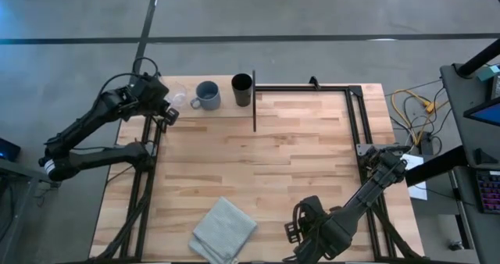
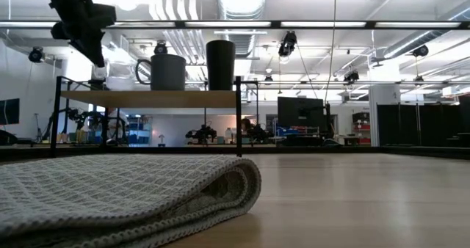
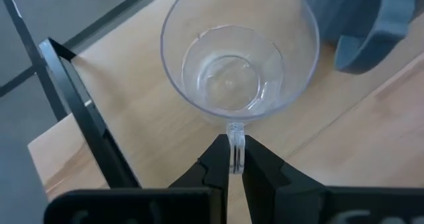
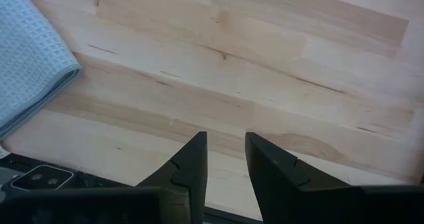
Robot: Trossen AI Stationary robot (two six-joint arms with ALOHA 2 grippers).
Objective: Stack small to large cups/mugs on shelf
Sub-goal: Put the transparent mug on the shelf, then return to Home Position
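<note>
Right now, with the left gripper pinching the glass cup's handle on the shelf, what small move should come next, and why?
Probably open the left gripper and back off. The glass cup seems to rest on the shelf beside the mug and black cup, so the small-to-large row looks complete.

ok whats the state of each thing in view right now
glass cup: upright on the shelf, empty, handle pinched by the left tool
blue-grey mug: upright on shelf
black cup: upright on shelf
grey cloth: folded on table
right tool: open, empty, over bare tabletop
</note>
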